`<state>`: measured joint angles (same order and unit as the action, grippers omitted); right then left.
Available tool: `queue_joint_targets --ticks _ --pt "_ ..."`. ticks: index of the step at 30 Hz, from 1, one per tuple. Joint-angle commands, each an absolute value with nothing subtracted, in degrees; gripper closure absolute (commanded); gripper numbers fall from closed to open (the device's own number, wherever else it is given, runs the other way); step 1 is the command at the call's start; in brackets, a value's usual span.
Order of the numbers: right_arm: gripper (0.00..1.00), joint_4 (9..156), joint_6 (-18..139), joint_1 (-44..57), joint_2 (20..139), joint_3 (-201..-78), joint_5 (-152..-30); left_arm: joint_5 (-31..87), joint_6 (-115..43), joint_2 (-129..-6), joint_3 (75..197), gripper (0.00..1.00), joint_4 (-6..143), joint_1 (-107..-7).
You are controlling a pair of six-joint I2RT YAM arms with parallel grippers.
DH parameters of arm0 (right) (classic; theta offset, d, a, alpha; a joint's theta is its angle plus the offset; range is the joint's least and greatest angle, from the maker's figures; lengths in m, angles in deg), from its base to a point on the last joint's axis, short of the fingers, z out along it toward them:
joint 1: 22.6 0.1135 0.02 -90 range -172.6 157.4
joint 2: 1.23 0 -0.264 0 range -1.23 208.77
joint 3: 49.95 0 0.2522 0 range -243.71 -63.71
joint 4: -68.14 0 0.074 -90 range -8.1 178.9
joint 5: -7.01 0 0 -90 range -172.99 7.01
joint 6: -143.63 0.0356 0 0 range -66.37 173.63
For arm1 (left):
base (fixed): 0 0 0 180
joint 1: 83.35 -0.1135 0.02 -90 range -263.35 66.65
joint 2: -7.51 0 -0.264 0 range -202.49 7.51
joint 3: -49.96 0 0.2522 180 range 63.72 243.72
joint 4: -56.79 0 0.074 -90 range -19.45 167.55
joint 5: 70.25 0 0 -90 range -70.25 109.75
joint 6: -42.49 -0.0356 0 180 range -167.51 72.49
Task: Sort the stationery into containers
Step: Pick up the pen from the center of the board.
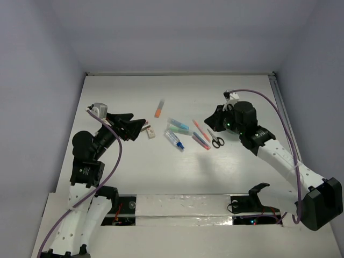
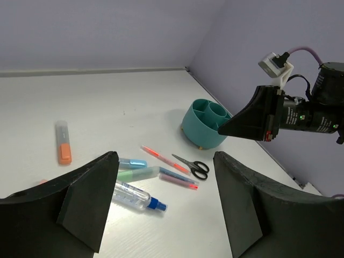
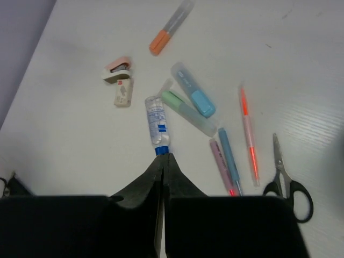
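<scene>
Top view: a white worktop [image 1: 118, 177]. At centre left the left tool [image 1: 138, 129] is spread wide and empty, just beside a small stapler and an eraser. Right of centre the right tool [image 1: 208, 122] hangs over loose stationery: an orange marker [image 1: 159, 109], a blue highlighter [image 1: 179, 124], a green highlighter [image 1: 177, 130], a blue-capped clear glue bottle, thin pink and red pens [image 1: 201, 134] and scissors [image 1: 216, 138]. No container shows here; the right arm probably hides it.

Left wrist view: a teal cup [image 2: 196, 134] stands upright right of centre, its inside divided into round compartments. The parts that show look empty. The right tool's shut tip overlaps the cup's right edge in the frame; I cannot tell whether they touch. Everything else lies on the worktop, mostly in the lower middle.

Right wrist view: the right tool's fingers [image 3: 148, 177] are pressed together on nothing, and their tip points at the clear bottle's blue cap at frame centre.

By my reading, sorting has not begun and a first pick is being lined up. The right tool would need to open, descend across the bottle's body, close, then carry it to the cup.
</scene>
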<state>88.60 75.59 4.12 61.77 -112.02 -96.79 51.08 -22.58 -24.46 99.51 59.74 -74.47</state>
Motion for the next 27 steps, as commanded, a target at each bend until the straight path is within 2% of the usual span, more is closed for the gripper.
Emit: queue_joint_targets --ticks 1,9,14,15,16,18,19,20,22,23,24,25,27 --pt "1.00 90.5 74.8 4.6 62.0 -113.0 -88.0 51.6 -23.9 -23.3 100.9 0.32 58.2 -74.7" --pt "1.00 91.7 73.7 4.6 69.1 -114.7 -85.2 51.8 -24.7 -23.3 101.2 0.35 58.7 -73.6" --pt "1.00 91.0 72.3 4.6 76.7 -117.1 -86.1 51.0 -24.4 -23.1 100.9 0.45 58.8 -73.6" --pt "1.00 90.5 71.9 4.6 78.2 -118.2 -86.3 50.9 -24.4 -22.9 100.8 0.49 58.7 -73.6" --pt "1.00 91.1 71.7 4.6 79.9 -119.2 -86.3 50.8 -24.4 -22.9 100.8 0.59 58.7 -73.6" --pt "1.00 92.3 70.1 4.6 84.3 -121.8 -86.1 50.2 -24.3 -22.9 100.8 0.71 59.0 -73.6" --pt "1.00 92.7 69.6 4.6 85.5 -123.7 -85.9 49.4 -24.4 -22.9 100.9 0.83 59.2 -73.6" --pt "1.00 93.1 68.8 4.6 86.6 -124.7 -85.8 49.0 -24.4 -22.9 101.0 0.88 59.8 -73.6" --pt "0.89 93.2 67.8 4.6 89.5 -126.9 -85.6 48.3 -24.8 -22.6 101.3 1.00 60.5 -73.6" --pt "0.81 93.9 67.0 4.6 90.6 -127.9 -85.4 47.4 -25.0 -22.5 101.4 1.00 61.1 -73.6" --pt "0.67 94.6 66.6 4.6 92.8 -129.2 -85.6 47.1 -25.2 -22.4 101.6 1.00 61.3 -73.6" --pt "0.60 94.9 66.1 4.6 93.8 -130.9 -85.9 46.9 -25.1 -22.2 101.5 1.00 61.4 -73.6" --pt "0.52 96.0 64.4 4.6 97.4 -133.3 -86.1 46.7 -25.1 -22.1 101.4 1.00 61.4 -73.6"
